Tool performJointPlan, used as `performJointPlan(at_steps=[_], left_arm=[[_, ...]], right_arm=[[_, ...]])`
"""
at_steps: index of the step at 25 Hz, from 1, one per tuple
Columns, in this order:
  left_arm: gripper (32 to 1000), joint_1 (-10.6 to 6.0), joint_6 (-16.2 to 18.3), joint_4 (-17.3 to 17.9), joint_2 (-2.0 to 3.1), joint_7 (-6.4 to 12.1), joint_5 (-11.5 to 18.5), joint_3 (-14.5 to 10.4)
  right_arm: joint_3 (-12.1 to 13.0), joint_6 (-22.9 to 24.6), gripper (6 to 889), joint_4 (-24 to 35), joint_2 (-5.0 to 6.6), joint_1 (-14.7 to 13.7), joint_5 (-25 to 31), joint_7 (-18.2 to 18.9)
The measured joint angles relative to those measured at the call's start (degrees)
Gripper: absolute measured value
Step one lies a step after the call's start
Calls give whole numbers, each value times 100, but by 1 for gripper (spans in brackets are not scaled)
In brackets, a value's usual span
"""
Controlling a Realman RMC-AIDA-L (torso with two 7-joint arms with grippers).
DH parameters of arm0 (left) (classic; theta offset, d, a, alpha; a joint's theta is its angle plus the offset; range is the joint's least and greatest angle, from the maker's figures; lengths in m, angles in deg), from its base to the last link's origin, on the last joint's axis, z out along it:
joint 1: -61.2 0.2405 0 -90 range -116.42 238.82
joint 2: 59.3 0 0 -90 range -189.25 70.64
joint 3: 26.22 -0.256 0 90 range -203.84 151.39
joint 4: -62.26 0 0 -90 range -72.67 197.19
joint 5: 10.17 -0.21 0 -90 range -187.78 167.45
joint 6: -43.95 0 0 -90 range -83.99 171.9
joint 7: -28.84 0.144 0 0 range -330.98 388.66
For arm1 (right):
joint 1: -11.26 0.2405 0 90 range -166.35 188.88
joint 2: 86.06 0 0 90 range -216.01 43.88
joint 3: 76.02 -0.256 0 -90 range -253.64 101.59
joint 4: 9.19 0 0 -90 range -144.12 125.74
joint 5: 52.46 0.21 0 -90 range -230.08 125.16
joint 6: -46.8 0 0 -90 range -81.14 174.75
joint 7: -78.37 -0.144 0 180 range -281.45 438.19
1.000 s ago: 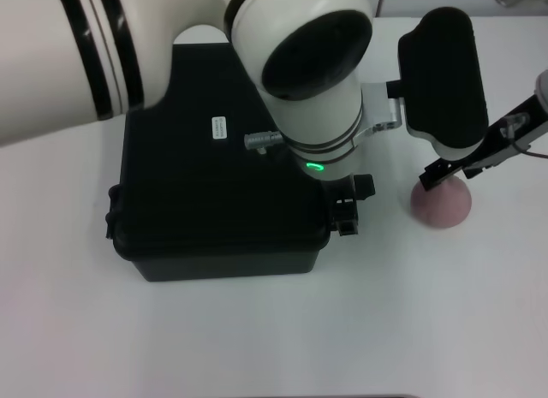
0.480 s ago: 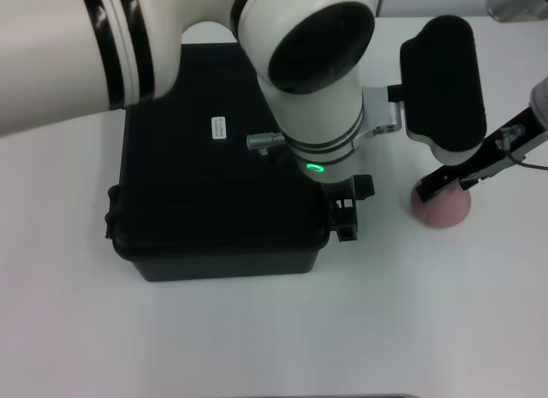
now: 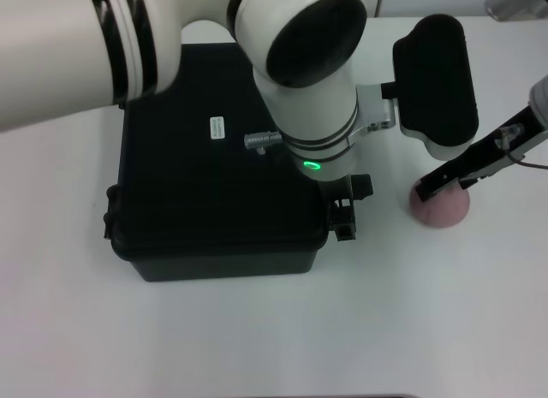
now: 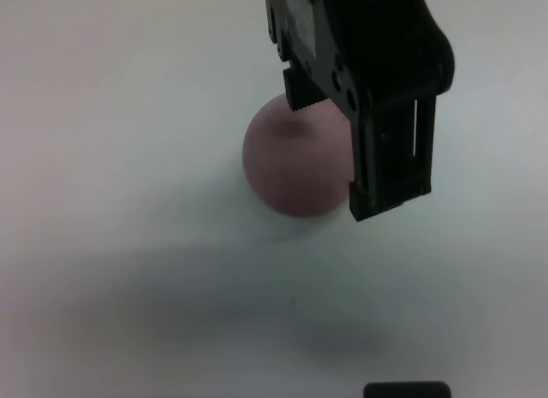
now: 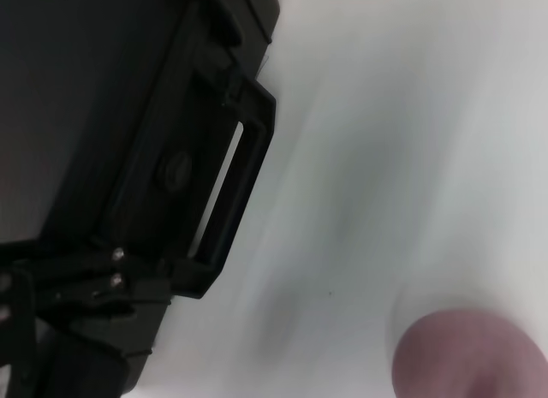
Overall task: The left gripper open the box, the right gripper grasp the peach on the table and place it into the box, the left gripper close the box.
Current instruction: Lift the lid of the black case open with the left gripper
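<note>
— Head view: is the box [image 3: 218, 171] open yet?

— No. The lid is down, and the left pincer [image 3: 342, 211] sits at the box's right front corner by a latch. Its fingers are spread, below the big white arm.

— And the peach [image 3: 442, 208]?

— On the counter [image 3: 257, 338], well right of the box. The right pincer [image 3: 447, 178] is low over it, jaws spread wide: in the left wrist view one finger [image 4: 390, 158] runs down the fruit's side and the other tip rests near its top, so nothing is held.

— What could go wrong?

— My guess: the peach is round, and a grip that closes off-centre could roll it away or squeeze it out. If it were lifted now, there is nowhere to put it while the lid is shut. The two arms are also close, so a lid swing could meet the right arm.

— Anything hidden?

— The box's rear edge and part of the lid lie under the arm, and the right wrist view shows only a latch [image 5: 224, 188] and a slice of peach.
</note>
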Motion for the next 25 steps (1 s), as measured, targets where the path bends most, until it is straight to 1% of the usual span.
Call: performJointPlan(at_steps=[4,6,10,25], left_arm=[[754,-74,-95,-220,-3,162,263,-9],[753,-88,-97,-253,-3,184,317,-12],[750,-89,-106,-257,-2,224,330,-12],[742,-85,-240,-269,4,230,336,-9]], right_arm=[[0,0,790,0,-2,2,0,2],[0,0,791,0,-3,1,0,6],[0,-2,791,0,-5,1,0,9],[0,-62,791,0,-6,-12,0,12]])
